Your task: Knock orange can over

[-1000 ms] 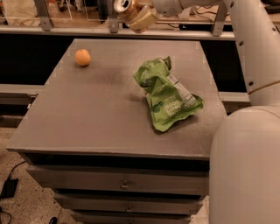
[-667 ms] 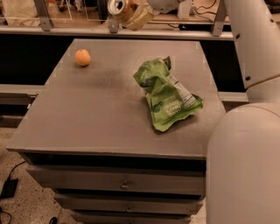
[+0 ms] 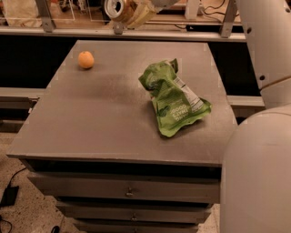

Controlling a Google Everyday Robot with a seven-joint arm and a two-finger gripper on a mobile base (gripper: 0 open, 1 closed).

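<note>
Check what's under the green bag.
Only the grey tabletop shows around the crumpled green snack bag; anything beneath is covered. The claw is above the far edge holding the coppery orange can.

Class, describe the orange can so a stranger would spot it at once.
Start at the grey table and look beyond its far edge, at the picture's top. There the gripper holds the orange can in the air, silver end towards the camera. Unlike the round orange fruit and green bag, it is metal and off the table.
</note>
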